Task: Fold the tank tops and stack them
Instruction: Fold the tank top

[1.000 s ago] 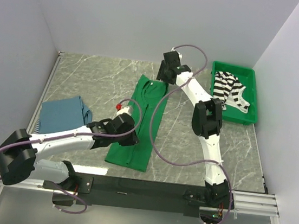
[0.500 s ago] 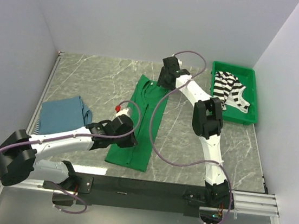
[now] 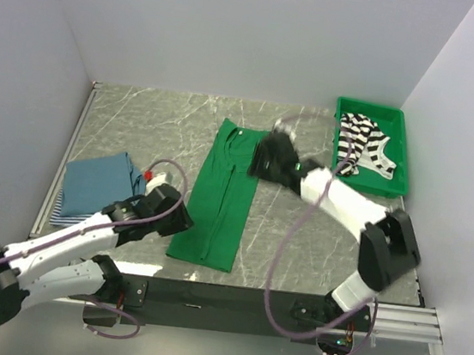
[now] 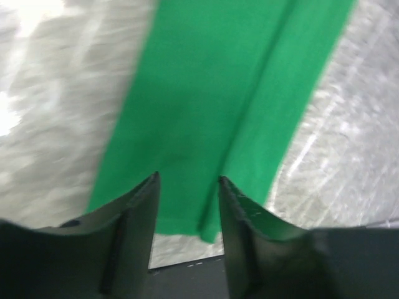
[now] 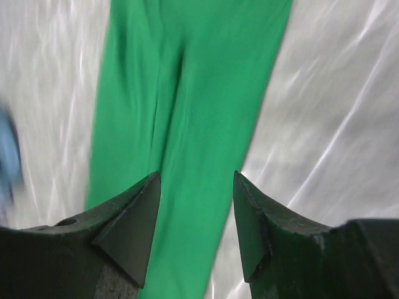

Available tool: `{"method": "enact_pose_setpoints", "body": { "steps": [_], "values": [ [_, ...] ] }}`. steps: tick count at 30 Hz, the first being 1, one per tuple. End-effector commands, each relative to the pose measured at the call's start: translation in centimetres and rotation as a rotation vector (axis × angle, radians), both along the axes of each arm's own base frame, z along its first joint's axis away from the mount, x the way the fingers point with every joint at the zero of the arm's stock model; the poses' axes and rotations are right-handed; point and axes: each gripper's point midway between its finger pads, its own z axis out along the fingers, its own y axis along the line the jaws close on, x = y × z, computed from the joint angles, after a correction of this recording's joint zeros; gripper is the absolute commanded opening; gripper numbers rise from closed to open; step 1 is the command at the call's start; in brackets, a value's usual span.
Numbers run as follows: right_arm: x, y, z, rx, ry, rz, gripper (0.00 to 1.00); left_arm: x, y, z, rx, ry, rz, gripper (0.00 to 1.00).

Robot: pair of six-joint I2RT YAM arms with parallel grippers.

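Just below and ahead of my left gripper (image 4: 187,180) lies the green top (image 3: 221,197), folded into a long narrow strip flat on the table (image 3: 140,122), with a lengthwise crease running away from the fingertips. The left fingers (image 4: 134,218) stand partly apart and hold nothing; I see green cloth and its near hem through the gap. From above, this gripper sits at the strip's left edge, near its closer end. My right gripper (image 5: 194,177) hangs over the strip's right edge, farther up, its fingers about half open and empty, with the cloth below them. Off to the left of the left gripper, close by, the blue top (image 3: 98,179) lies folded with a striped edge (image 3: 60,206) showing under it. Off to the right of the right gripper, well apart, the black-and-white striped top (image 3: 364,141) lies crumpled in the green bin (image 3: 404,155).
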Motion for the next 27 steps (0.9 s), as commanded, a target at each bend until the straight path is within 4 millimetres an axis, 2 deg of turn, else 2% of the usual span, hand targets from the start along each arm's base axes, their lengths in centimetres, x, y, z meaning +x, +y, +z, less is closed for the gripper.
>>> {"method": "enact_pose_setpoints", "body": {
  "steps": [1, 2, 3, 4, 5, 6, 7, 8, 10, 13, 17, 21, 27],
  "values": [
    [-7.5, 1.2, -3.8, 0.047, 0.096, 0.053, 0.57, -1.4, 3.5, -1.0, 0.038, 0.054, 0.125, 0.5],
    [-9.5, 2.1, -3.2, 0.077, 0.088, 0.092, 0.57, -2.0, 4.1, -1.4, 0.048, 0.074, 0.137, 0.51],
    [-11.2, 2.5, -3.8, 0.098, 0.117, 0.095, 0.57, -2.4, 4.3, -1.8, 0.043, 0.089, 0.145, 0.52],
    [-13.3, 2.0, -5.7, 0.087, 0.164, 0.103, 0.56, -2.7, 4.4, -1.8, 0.032, 0.087, 0.147, 0.53],
    [-14.3, 2.4, -5.2, 0.127, 0.158, 0.114, 0.56, -2.9, 4.1, -1.8, 0.012, 0.093, 0.137, 0.54],
    [-16.1, 3.3, -5.6, 0.159, 0.188, 0.127, 0.56, -3.2, 4.2, -2.5, 0.018, 0.109, 0.132, 0.55],
    [-17.6, 3.0, -6.9, 0.159, 0.22, 0.133, 0.56, -3.4, 4.3, -2.8, 0.022, 0.122, 0.131, 0.55],
    [-18.5, 3.7, -6.7, 0.19, 0.219, 0.149, 0.56, -3.5, 4.2, -3.1, 0.025, 0.135, 0.126, 0.55],
    [-21.0, 4.4, -7.9, 0.201, 0.267, 0.165, 0.56, -3.9, 4.0, -3.8, 0.024, 0.161, 0.119, 0.56],
    [-23.3, 5.9, -8.8, 0.238, 0.308, 0.183, 0.56, -4.3, 3.9, -4.8, 0.017, 0.188, 0.119, 0.55],
    [-24.6, 6.7, -9.3, 0.275, 0.327, 0.173, 0.57, -4.7, 4.2, -5.7, 0.031, 0.207, 0.125, 0.55],
    [-25.4, 6.4, -10.2, 0.257, 0.354, 0.156, 0.57, -5.4, 4.3, -7.2, 0.038, 0.241, 0.114, 0.54],
    [-26.4, 5.3, -10.8, 0.226, 0.369, 0.138, 0.57, -5.5, 4.6, -7.8, 0.053, 0.247, 0.119, 0.52]
  ]
}}
